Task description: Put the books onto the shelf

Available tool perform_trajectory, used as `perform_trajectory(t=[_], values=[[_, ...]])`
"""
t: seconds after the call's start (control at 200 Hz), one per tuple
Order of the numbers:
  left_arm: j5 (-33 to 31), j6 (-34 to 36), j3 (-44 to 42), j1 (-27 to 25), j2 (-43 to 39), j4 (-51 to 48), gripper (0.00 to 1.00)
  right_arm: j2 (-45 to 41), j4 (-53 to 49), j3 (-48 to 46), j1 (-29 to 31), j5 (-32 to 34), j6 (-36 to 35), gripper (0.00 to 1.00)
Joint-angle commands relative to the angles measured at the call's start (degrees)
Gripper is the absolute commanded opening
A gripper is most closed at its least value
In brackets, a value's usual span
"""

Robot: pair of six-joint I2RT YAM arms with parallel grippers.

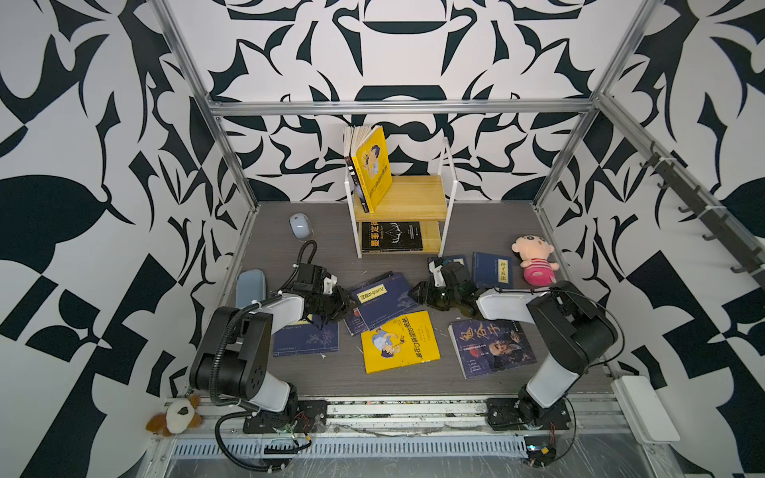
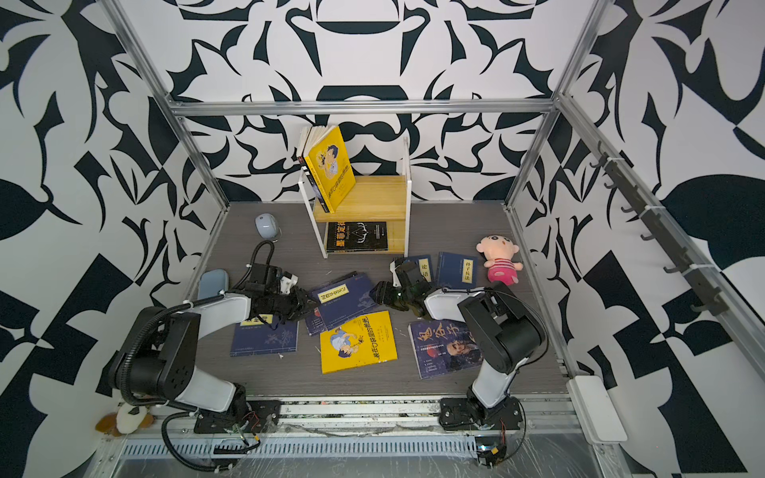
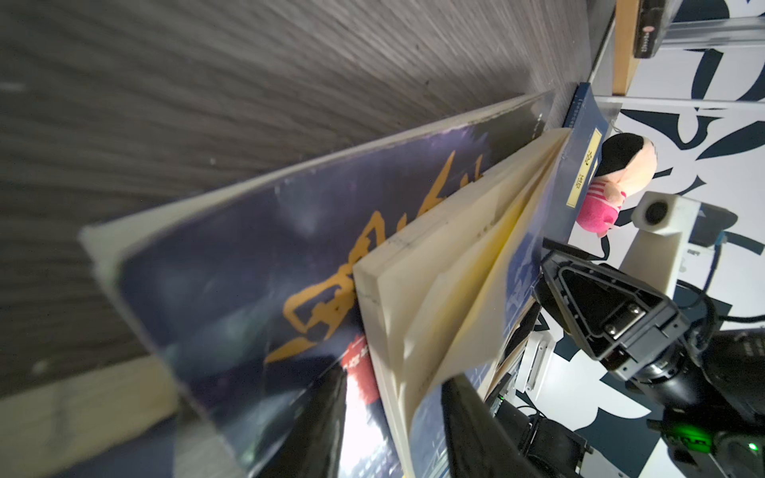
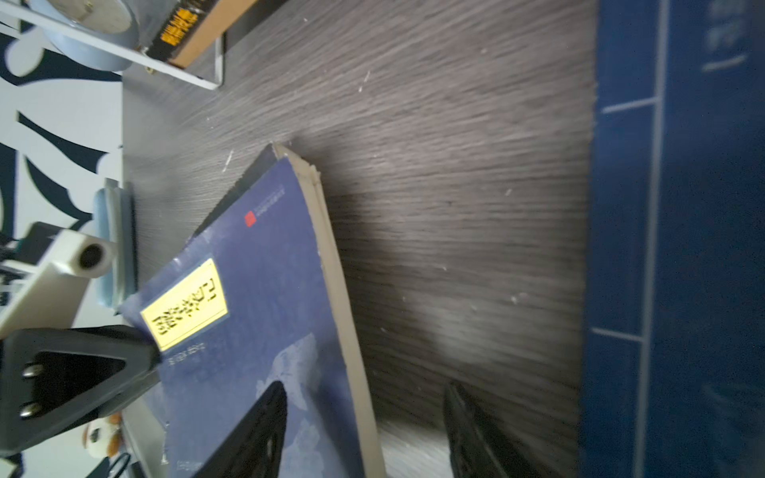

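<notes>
Navy paperback (image 1: 385, 298) lies in front of the shelf (image 1: 414, 194).
The left gripper (image 1: 350, 305) straddles its fanned cream pages; its fingers are still open. The right gripper (image 1: 415, 291) stands parted at the opposite edge. The yellow cover label (image 4: 184, 304) is too blurred to read. Nearby lie the 孙子兵法 book (image 1: 490, 269) and 鬼谷子 book (image 1: 490, 347); the shelf's lower board holds a black book (image 1: 391, 236), 墨菲定.

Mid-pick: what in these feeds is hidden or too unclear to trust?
- Left gripper: own body hides fingertips in both top views, but left wrist view shows them still open around labelled navy book.
- Lower book: top views, mostly covered by that book.
- Left-side navy book: top views, left arm covers most of its title.
</notes>
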Motion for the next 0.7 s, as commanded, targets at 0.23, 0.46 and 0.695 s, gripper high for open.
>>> perform_trajectory(t=[0.23,0.46,0.695], values=[[-1.99,0.04,0.86,-0.34,1.79,-0.48,0.3,-3.16,11.96,-2.6,-0.4,-7.06,7.73,0.21],[-2.11,0.12,1.54,-0.86,2.55,-0.43,0.27,-8.67,10.7,-3.11,-0.4,-6.7,8.09,0.1],[-2.03,-0.06,1.47,-0.86,1.73,0.0,0.29,-8.36,15.35,-3.94,0.13,-8.67,11.71,0.25]])
